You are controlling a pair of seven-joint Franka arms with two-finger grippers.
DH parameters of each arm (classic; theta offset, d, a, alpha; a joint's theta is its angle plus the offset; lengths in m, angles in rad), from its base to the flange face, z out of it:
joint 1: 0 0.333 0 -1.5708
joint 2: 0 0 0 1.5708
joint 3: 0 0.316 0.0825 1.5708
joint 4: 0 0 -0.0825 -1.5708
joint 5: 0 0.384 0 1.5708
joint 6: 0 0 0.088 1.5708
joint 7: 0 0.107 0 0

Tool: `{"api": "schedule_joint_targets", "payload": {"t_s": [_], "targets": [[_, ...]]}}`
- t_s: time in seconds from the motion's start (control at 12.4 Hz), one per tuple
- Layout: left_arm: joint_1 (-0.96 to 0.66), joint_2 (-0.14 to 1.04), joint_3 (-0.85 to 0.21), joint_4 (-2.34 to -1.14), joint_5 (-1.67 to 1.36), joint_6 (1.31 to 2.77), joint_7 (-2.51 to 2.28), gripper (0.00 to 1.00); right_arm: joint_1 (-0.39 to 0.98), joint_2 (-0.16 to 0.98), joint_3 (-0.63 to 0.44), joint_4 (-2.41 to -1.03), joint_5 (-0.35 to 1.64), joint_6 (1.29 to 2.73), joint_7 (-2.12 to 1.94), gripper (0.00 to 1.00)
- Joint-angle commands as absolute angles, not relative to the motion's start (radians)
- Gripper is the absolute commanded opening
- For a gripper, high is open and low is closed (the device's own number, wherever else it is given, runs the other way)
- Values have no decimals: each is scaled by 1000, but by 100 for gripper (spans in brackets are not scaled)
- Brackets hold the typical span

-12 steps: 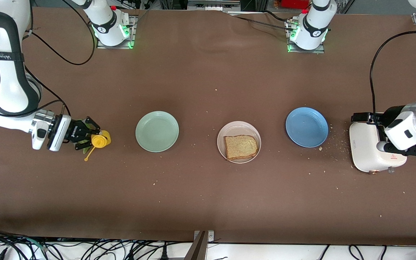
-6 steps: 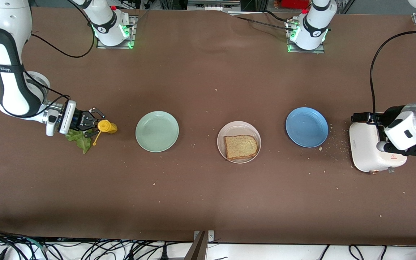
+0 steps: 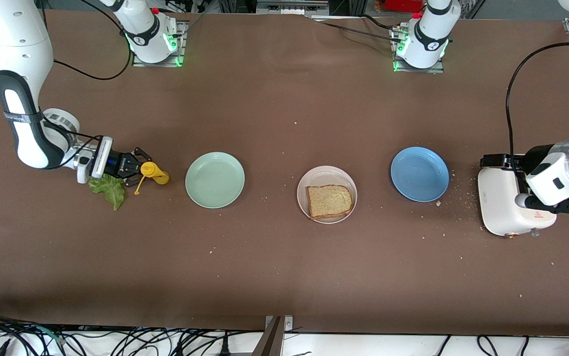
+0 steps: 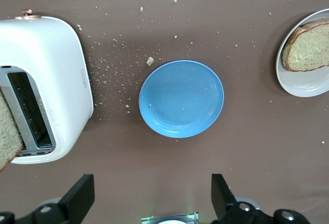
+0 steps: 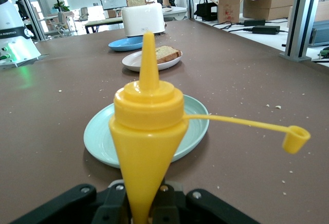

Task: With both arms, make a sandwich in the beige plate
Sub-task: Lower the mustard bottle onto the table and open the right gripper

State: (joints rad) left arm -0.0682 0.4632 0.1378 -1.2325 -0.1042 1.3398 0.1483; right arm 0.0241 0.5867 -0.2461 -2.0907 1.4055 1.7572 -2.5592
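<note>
One slice of toasted bread (image 3: 329, 201) lies in the beige plate (image 3: 327, 173) at the middle of the table (image 3: 284, 277), the only part of the sandwich in place so far. The right gripper (image 3: 138, 170), over the table at the right arm's end, has its fingers clamped on a yellow squeeze bottle (image 3: 154, 172) held roughly upright, nozzle pointing up, its cap dangling open on a strap. The lettuce leaf (image 3: 109, 190) rests on the table just beside that gripper, apart from any plate. At the left arm's end, the left gripper (image 4: 153, 201) hangs with its fingers spread wide and holding nothing, above the white toaster (image 3: 504, 205) and the bare blue plate (image 3: 419, 173); the second bread slice (image 4: 7, 134) sits in the toaster's slot. By these views the job looks to be at an early stage: one slice down, with sauce, lettuce and the top slice all yet to reach the beige plate. The likely next call is for the right arm to set the bottle down on the table.
</note>
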Motion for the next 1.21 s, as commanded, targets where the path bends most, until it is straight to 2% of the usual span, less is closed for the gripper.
{"api": "schedule_joint_targets", "payload": {"t_s": [0.0, 0.16, 0.24, 0.32, 0.72, 1.13], "targets": [[-77, 459, 137, -1230, -69, 1330, 152, 100, -6, 595, -230, -2076, 1427, 1732, -2588, 0], [-77, 459, 137, -1230, -69, 1330, 152, 100, -6, 601, -229, -2074, 1433, 1733, -2556, 42], [-77, 459, 137, -1230, -69, 1330, 152, 100, -6, 601, -230, -2074, 1443, 1736, -2521, 57], [-77, 459, 137, -1230, -69, 1330, 152, 100, -6, 603, -229, -2074, 1448, 1736, -2504, 98], [-77, 459, 137, -1230, -69, 1330, 152, 100, -24, 600, -239, -2059, 1434, 1743, -2467, 98], [-77, 459, 137, -1230, -69, 1330, 152, 100, -25, 595, -362, -2056, 1269, 1804, -2366, 98]]}}
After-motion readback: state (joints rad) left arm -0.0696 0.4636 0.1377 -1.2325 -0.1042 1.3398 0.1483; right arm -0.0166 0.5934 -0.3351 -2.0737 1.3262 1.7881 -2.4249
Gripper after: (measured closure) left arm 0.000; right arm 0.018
